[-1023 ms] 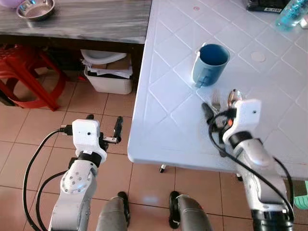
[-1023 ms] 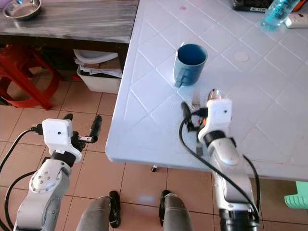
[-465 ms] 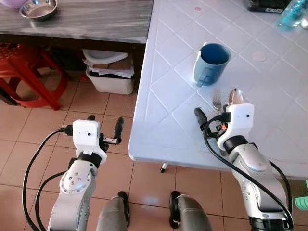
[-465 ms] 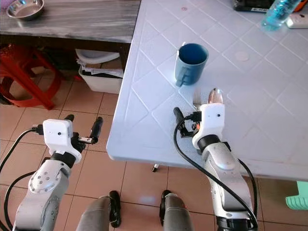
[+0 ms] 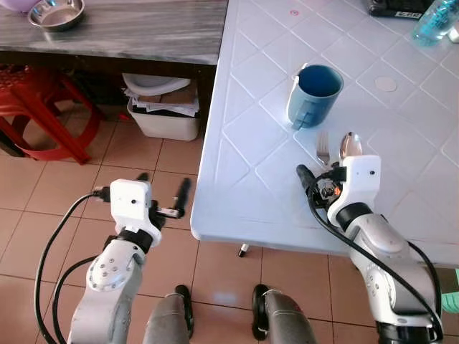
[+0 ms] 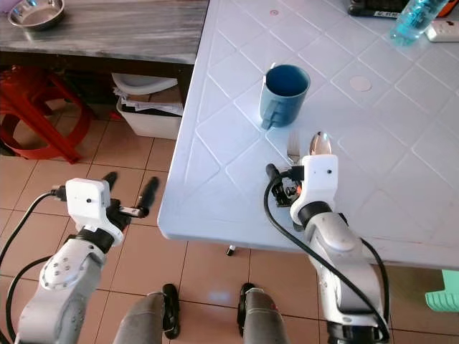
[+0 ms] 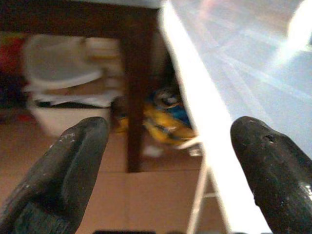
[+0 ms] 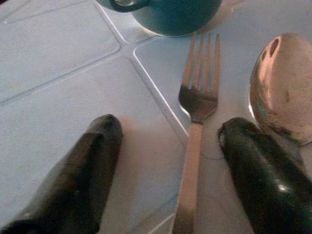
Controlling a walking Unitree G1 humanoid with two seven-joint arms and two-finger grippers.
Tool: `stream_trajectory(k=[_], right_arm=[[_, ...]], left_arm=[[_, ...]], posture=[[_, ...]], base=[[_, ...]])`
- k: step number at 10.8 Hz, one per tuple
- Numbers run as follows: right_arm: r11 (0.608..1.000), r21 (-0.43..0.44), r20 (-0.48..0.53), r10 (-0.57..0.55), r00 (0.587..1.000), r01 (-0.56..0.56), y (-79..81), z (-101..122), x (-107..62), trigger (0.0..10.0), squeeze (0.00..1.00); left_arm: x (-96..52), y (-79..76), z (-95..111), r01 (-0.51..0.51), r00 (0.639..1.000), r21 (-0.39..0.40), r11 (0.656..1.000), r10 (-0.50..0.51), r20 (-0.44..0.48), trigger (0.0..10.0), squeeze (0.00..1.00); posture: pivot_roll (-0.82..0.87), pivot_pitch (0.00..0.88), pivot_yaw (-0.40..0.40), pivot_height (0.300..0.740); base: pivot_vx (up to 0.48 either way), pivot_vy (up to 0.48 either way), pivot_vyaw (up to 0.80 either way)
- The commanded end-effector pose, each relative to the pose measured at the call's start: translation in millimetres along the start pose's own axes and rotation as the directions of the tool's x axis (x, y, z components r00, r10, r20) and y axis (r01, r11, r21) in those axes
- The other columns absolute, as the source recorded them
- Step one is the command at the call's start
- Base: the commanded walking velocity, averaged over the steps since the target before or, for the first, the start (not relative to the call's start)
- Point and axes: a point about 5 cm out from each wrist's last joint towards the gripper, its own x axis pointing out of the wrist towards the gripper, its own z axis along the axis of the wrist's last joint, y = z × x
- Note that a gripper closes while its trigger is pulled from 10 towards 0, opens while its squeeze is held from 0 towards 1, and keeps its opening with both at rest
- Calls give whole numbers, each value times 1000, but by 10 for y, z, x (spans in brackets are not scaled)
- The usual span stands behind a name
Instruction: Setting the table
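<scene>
A blue mug [image 5: 314, 95] stands upright on the white plastic table [image 5: 244, 143]. Just in front of it a fork [image 5: 322, 149] and a spoon [image 5: 350, 145] lie side by side, heads toward the mug. My right gripper [image 5: 320, 173] rests low over their handles and is open. In the right wrist view the fork [image 8: 195, 112] lies between its fingers [image 8: 87, 170], untouched, and the spoon [image 8: 280, 83] sits just outside the other finger. My left gripper [image 5: 163, 185] hangs open over the floor, left of the table's edge.
A grey marble counter [image 5: 129, 32] with a steel bowl [image 5: 56, 13] adjoins the table at the back left. Under it are a red stool [image 5: 36, 107] and a white bin of papers [image 5: 161, 111]. A teal bottle [image 5: 430, 21] stands at the table's far right.
My right gripper slid a little left along the table, then back over the fork's handle. The fork, blurred a second ago, now lies still. My left gripper has shifted slightly.
</scene>
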Motion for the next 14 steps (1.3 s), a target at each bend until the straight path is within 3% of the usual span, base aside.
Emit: stream_trajectory(k=[1, 6, 11, 14], right_arm=[[1000, 30, -123, -6, 992, 9, -47, -206, -7, 0, 0], [997, 46, -277, -54, 959, 69, -217, -391, -20, 0, 0], [988, 91, -319, -88, 944, 123, -249, -438, -31, 0, 0], [983, 117, -302, -102, 948, 143, -216, -435, -41, 0, 0]], left_arm=[[-44, -60, 4, 68, 998, -9, 998, -68, -7, 10000, 0], [-107, -147, 25, 237, 971, -20, 971, -237, -17, 10000, 0], [-156, -220, 10, 321, 947, -18, 947, -321, -32, 10000, 0], [-142, -218, -6, 311, 949, -20, 950, -312, -35, 10000, 0]], posture=[[-26, 294, 9, 740], [-28, 304, 10, 740], [-32, 301, 9, 740], [-35, 290, 2, 740]], base=[[0, 0, 0], [0, 0, 0], [0, 0, 0], [0, 0, 0]])
